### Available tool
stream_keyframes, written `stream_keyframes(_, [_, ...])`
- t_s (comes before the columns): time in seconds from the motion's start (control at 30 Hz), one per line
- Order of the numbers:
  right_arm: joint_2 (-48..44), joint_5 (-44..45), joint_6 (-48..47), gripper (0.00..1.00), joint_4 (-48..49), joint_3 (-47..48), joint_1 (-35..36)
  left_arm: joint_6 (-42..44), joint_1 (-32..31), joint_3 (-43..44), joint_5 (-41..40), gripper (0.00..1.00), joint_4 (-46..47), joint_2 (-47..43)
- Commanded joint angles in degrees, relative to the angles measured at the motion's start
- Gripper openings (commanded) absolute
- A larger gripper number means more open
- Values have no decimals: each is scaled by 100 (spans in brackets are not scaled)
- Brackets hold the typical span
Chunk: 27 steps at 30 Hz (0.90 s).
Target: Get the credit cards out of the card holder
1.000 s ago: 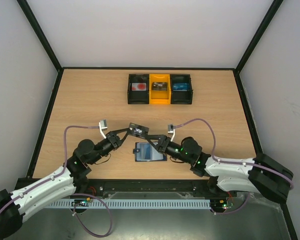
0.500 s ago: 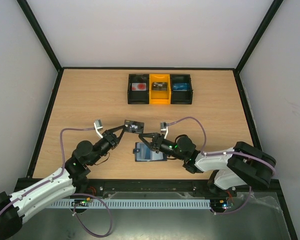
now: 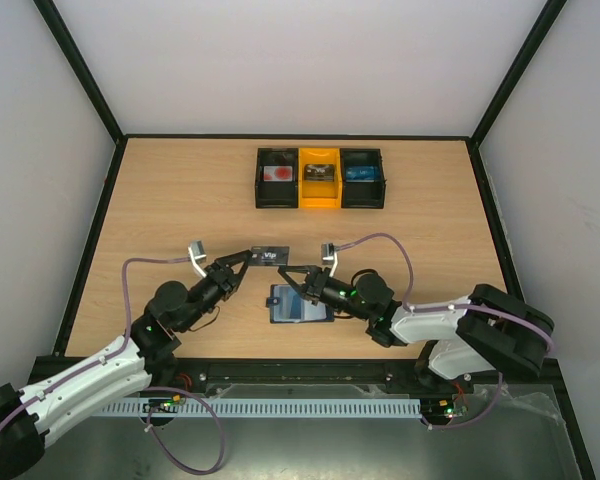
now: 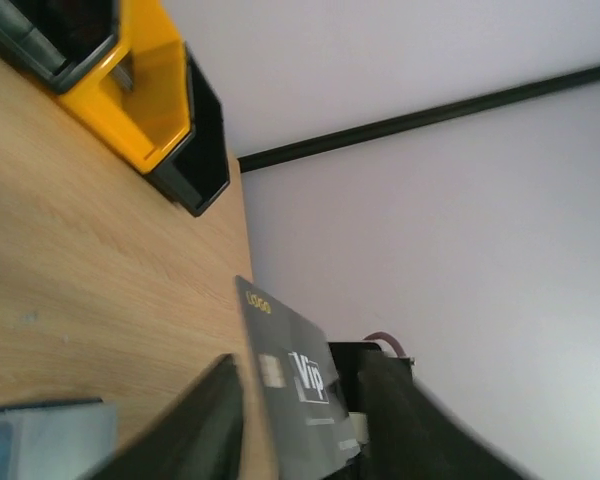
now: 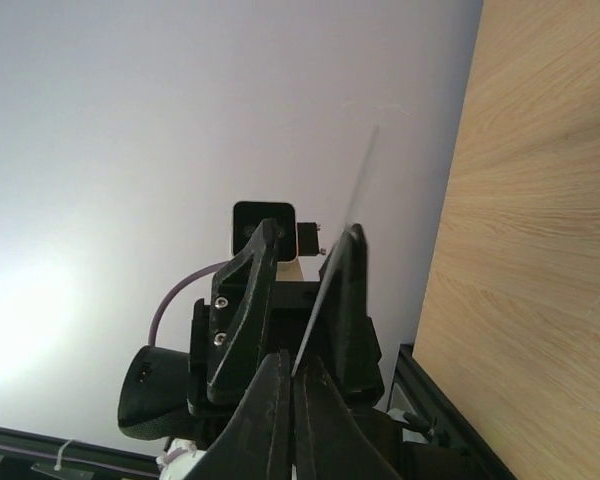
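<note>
1. Right arm had moved slightly left since a second earlier, with the right fingers point(image 3: 298, 281) still over the far-left part of the card holder point(image 3: 305, 311). The left fingers point(image 3: 238, 263) and the black card point(image 3: 271, 257) had shifted slightly left.
2. Left fingers were opening around the black card, marked "Vip", above the counter point(image 3: 180, 200). The left wrist view showed one finger to each side of it.
3. Right fingers nearly met at the tips in the right wrist view. The card, seen edge-on, ran down to those tips. Could not tell whether they pinched it.
4. Card holder lay open and flat on the counter near the front edge, between the two arms, pale pockets up, partly under the right fingers.
5. Blue card point(image 3: 289, 297) showed inside the holder.
6. Black bin point(image 3: 277, 190), yellow bin point(image 3: 319, 195) and second black bin point(image 3: 363, 192) sat touching in a row at the far side, well apart from the holder.
</note>
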Motion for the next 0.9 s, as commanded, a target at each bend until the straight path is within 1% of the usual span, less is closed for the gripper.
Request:
stream_keyframes(0.0, [-334,240,-472,2,-561,156,13,95,28,27,-58,52,-287,-71])
stream_keyframes(0.03, [-418,299,-607,2,-854,212,12,157,28,56,-27,62,-367,-96])
stream_keyframes(0.17, [-768,527,-1353,2,-2270,614,1,471,28,339,34,89,-1079,-194])
stream_keyframes(0.2, [-835,588,-1563,2,-2647,736,-38,557,28,428,38,94,-1265,-218])
stream_keyframes(0.27, [-952,643,-1823,2,-3149,934,-129,788,28,595,34,100,-1631,-254])
stream_keyframes(0.37, [-1061,652,-2105,2,-3655,1140,-360,1040,28,798,-7,100,-2068,-316])
stream_keyframes(0.5, [-1140,329,-2411,2,-4010,1355,-817,1307,28,934,-4,100,-2512,-481])
stream_keyframes(0.57, [-1117,192,-2639,2,-4344,1601,-1059,1437,28,1005,12,100,-2711,-580])
stream_keyframes(0.7, [-1013,-8,-3149,2,-5070,2145,-1532,1683,28,1189,-54,100,-3192,-683])
stream_keyframes(0.87, [-655,-268,-3682,2,-5685,2753,-2253,1971,28,1514,-128,100,-3823,-536])
